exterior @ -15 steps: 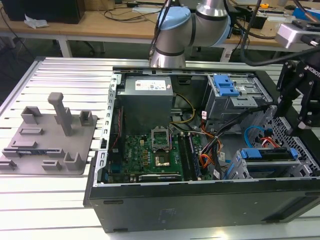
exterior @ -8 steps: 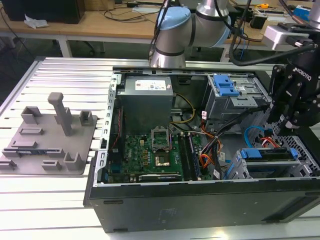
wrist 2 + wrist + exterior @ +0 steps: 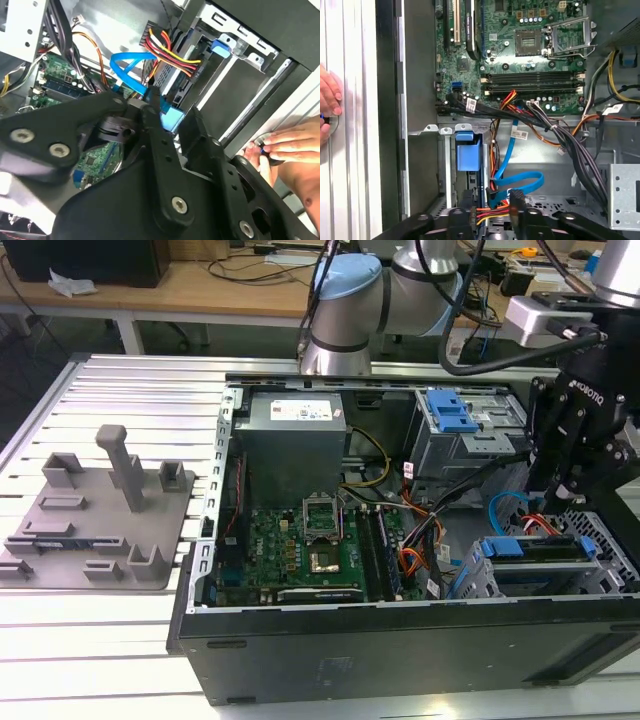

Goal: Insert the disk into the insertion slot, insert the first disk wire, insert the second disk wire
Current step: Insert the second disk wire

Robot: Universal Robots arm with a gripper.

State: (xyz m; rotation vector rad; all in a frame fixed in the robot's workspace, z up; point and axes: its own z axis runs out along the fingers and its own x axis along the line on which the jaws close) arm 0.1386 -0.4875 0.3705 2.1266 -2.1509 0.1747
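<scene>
Now, in the exterior view, the black gripper (image 3: pixel 575 502) is hovering over the silver, blue-framed hard drive (image 3: pixel 530 547), which is sitting in the grey perforated cage (image 3: pixel 480 580) along the black computer case's (image 3: pixel 350 650) near edge. In the second wrist view, I cannot tell its grip. In the first wrist view, the flat blue cable (image 3: pixel 522 179) is looping, probably limp; its stiff plug looks the better hold.

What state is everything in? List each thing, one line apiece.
computer case: side open, insides exposed.
disk: seated in the insertion slot.
blue data cable: looped, one end near the gripper.
processor socket: retention frame flipped open.
gripper: low over the disk, among its wires.
hand: on the table beside the case.
</scene>
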